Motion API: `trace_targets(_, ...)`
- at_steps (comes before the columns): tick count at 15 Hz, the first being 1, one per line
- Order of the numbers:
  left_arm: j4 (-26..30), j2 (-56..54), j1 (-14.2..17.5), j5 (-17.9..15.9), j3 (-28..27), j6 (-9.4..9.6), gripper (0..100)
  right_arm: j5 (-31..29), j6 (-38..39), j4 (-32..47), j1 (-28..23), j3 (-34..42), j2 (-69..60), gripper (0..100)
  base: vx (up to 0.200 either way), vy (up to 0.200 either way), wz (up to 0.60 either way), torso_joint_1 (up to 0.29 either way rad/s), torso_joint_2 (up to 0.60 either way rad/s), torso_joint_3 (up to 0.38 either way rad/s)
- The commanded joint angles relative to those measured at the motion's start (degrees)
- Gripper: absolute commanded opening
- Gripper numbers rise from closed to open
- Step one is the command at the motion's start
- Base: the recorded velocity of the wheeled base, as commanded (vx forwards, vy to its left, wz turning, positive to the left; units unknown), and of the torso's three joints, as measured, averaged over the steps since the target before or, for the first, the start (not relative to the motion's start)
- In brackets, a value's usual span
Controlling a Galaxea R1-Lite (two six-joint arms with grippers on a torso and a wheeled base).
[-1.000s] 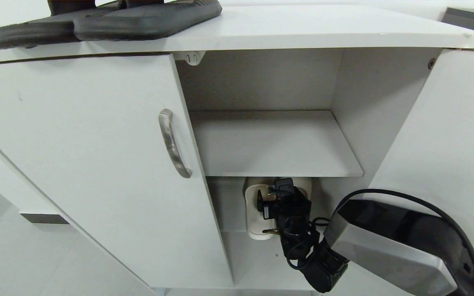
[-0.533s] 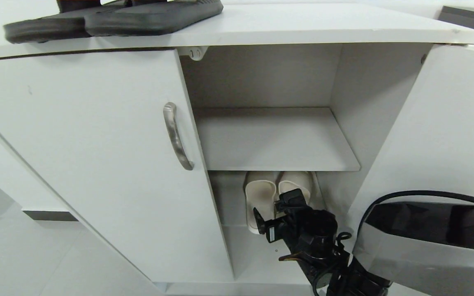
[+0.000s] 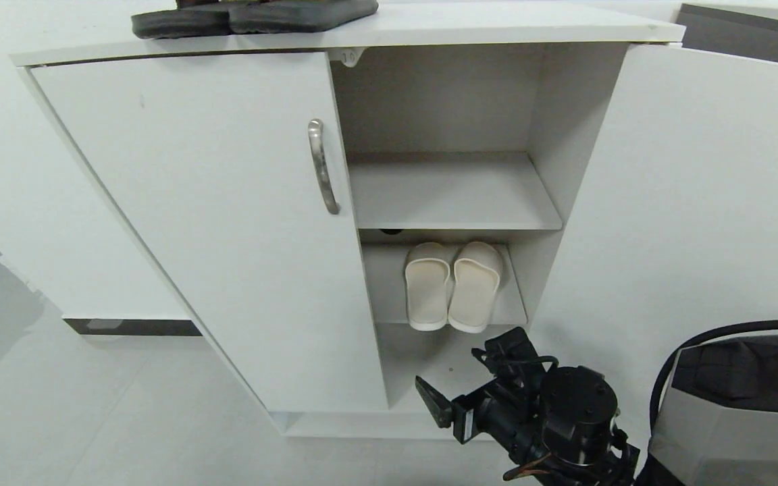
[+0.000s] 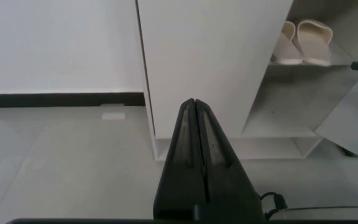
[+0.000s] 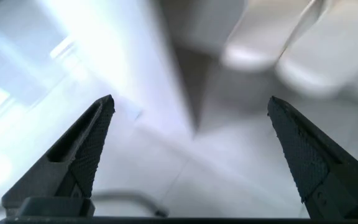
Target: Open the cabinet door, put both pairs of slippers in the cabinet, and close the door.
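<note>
The white cabinet (image 3: 497, 30) has its right door (image 3: 699, 189) swung open and its left door (image 3: 213, 202) closed. A pair of white slippers (image 3: 453, 283) lies side by side on the lower shelf, also seen as the white slippers (image 4: 303, 40) and, blurred, the white slippers (image 5: 303, 50). A pair of black slippers (image 3: 254, 15) rests on the cabinet top. My right gripper (image 3: 470, 374) is open and empty, low in front of the cabinet's bottom compartment, apart from the white pair; its fingers (image 5: 92, 137) spread wide. My left gripper (image 4: 194, 124) is shut on nothing, above the floor before the closed door.
The upper shelf (image 3: 450, 196) holds nothing. A metal handle (image 3: 321, 169) sits on the closed left door. Light floor (image 3: 125, 418) spreads to the left of the cabinet, with a dark skirting strip (image 3: 132, 327) along the wall.
My right gripper has drawn back out of the lower shelf, leaving the white slippers there. The head camera has pulled back, so the cabinet looks smaller and further off.
</note>
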Motion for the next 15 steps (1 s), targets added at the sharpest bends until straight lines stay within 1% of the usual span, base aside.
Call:
trace_targets(1,0.0,0.0,0.0,0.1,0.0,0.18,0,0.6,0.6,0.0,0.1,2.1,-1.4,100,0.0,0.0,0.0,0.0,0.0,0.0)
trace_targets(3,0.0,0.0,0.0,0.4,0.0,-0.35,0,0.6,0.6,0.0,0.2,1.9,-1.4,100,0.0,0.0,0.0,0.0,0.0,0.0)
trace_targets(7,0.0,0.0,0.0,0.0,0.0,-0.35,0,0.7,0.6,0.0,0.6,2.4,-1.4,100,0.0,0.0,0.0,0.001,0.0,0.029)
trace_targets(11,0.0,0.1,0.0,-0.1,0.0,-0.35,0,0.8,0.6,0.0,1.4,2.6,-1.4,100,0.0,0.0,0.0,0.001,0.0,0.2)
trace_targets(15,0.0,0.1,0.0,-0.1,0.0,-0.35,0,2.3,0.7,0.0,1.7,4.4,-1.3,100,0.0,0.0,0.0,0.005,0.0,0.199)
